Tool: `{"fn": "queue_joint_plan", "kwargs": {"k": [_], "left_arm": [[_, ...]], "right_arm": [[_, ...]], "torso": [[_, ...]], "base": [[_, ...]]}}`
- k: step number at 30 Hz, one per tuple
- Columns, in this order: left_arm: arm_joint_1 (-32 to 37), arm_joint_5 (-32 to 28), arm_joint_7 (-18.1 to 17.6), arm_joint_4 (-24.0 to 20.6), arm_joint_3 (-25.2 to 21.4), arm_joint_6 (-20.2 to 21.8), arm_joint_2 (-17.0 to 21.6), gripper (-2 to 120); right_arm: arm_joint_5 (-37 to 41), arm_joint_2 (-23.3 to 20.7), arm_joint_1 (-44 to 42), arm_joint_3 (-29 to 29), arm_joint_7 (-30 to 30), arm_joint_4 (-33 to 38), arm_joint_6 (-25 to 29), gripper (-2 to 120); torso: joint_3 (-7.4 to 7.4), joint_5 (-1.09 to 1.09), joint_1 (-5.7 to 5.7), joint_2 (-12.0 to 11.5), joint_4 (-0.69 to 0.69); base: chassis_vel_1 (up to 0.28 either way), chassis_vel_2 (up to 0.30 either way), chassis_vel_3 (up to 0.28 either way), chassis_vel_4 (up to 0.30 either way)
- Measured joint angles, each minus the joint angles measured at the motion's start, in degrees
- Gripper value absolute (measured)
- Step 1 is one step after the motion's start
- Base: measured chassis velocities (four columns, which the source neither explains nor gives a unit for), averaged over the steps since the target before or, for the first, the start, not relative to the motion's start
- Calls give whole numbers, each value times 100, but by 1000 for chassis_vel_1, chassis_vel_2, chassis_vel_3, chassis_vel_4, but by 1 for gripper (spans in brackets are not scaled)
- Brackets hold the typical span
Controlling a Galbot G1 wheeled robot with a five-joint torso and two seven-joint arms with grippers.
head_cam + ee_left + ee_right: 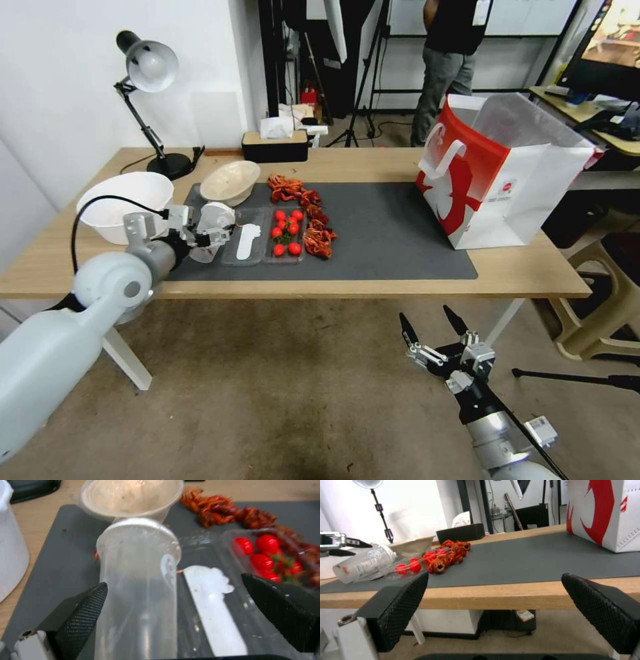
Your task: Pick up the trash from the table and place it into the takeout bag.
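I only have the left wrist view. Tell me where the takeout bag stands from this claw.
Observer: The takeout bag stands open at the right end of the mat, far across from the left claw.
Operator: Report the right claw.
Observer: The right claw hangs open, in front of the table, just above the height of its top and over the floor.

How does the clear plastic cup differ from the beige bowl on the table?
The clear plastic cup is see-through, tall and narrow; the beige bowl is opaque, wide and shallow. The cup lies tipped over between the open fingers of the left tool; the bowl rests free of it, just beyond. Both are at the left end of the dark mat.
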Motion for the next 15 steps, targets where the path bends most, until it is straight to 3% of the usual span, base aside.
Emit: {"fn": "queue_joint_plan", "kwargs": {"k": [4,12,15], "left_arm": [[-67,38,-172,91,123,112,-32,100],[-88,44,-189,142,169,174,-48,100],[-116,46,-218,197,194,214,-83,93]], "right_arm": [[-26,0,-14,-1,-22,-26,29,100],[-39,-5,-9,0,-22,-39,32,100],[-50,-14,-8,-4,-21,-40,32,100]], "torso": [[0,0,0,0,2],[0,0,-1,0,2],[0,0,-1,0,2]], "base": [[0,0,0,0],[0,0,0,0],[0,0,0,0]]}}
